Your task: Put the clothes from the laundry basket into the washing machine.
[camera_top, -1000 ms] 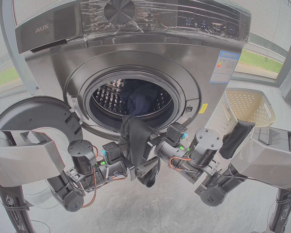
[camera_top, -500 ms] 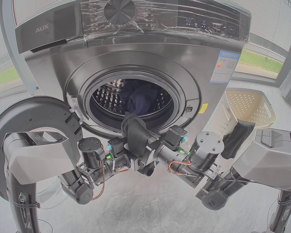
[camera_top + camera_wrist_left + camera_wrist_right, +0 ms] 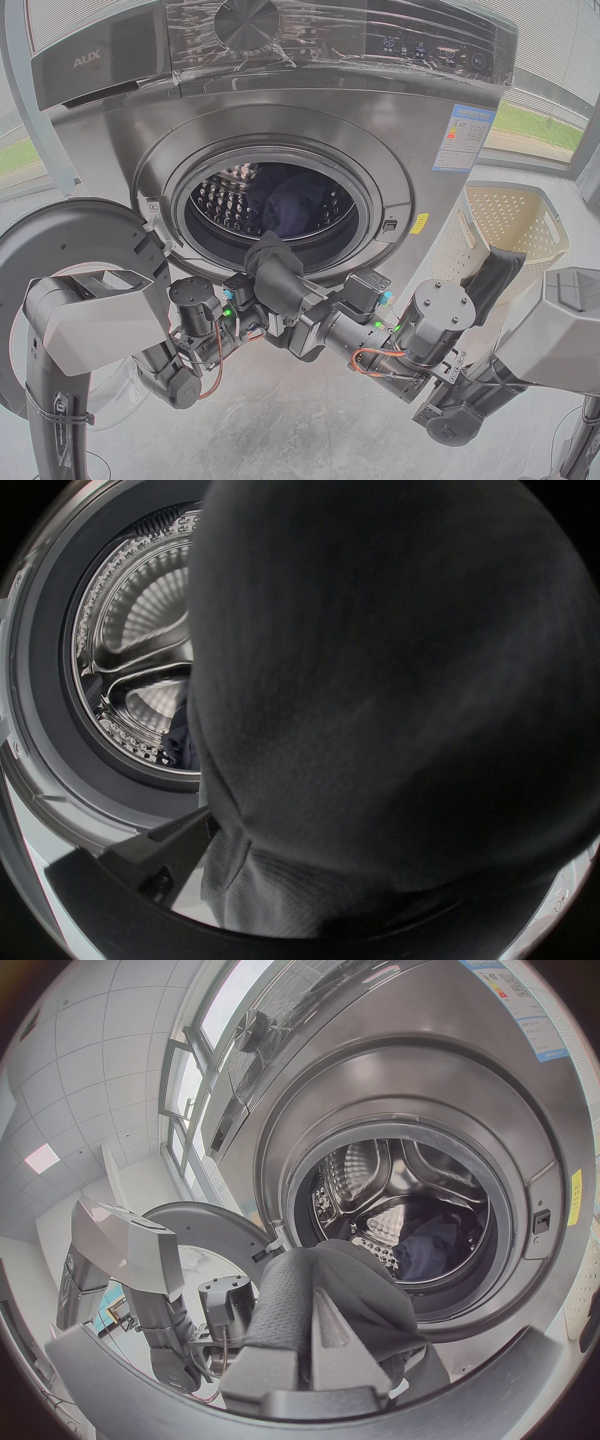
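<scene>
Loading step: R gripper (image 3: 315,1335) clamped on bunched dark-grey cloth garment (image 3: 275,275) at door lip of silver front-load washing machine (image 3: 400,137), L gripper (image 3: 267,320) under it, wide open; next I'd push fwd into drum (image 3: 219,200), release.

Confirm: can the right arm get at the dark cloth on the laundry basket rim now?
Probably not yet: the right gripper is shut on the black garment at the washing machine mouth. The dark cloth itself hangs uncovered on the laundry basket rim.
</scene>
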Tool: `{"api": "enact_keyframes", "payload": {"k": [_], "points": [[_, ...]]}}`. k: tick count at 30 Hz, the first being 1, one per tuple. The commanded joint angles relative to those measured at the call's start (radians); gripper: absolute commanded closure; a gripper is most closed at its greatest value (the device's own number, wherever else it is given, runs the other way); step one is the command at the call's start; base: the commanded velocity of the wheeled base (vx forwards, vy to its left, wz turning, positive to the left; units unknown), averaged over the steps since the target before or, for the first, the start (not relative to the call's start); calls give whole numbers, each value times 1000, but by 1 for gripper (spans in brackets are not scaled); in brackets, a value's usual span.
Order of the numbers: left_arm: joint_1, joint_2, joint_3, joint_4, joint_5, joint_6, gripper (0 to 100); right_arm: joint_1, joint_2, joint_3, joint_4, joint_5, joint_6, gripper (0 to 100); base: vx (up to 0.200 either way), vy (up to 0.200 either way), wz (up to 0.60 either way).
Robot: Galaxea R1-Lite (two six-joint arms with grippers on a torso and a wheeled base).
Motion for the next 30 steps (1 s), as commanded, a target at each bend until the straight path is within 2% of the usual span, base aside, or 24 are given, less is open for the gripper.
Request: {"api": "enact_keyframes", "payload": {"k": [1,7,9,15,19,23,30], "points": [[0,5,-26,-2,7,-3,100,-1,-7,3,0,0,1,100,0,0,0],[19,-16,-24,-2,24,-11,100,-47,-30,38,0,-1,10,100,0,0,0],[28,-53,-6,-2,25,-14,100,-90,-35,55,3,-1,11,100,0,0,0],[25,-169,82,-2,24,-49,100,-171,-23,77,6,0,13,100,0,0,0],[22,-235,123,-2,24,-52,100,-173,8,91,2,0,13,100,0,0,0],[11,-300,161,-2,24,-70,100,-159,46,97,6,2,11,100,0,0,0],[5,-343,201,-2,24,-72,100,-142,66,83,-3,8,8,100,0,0,0]]}}
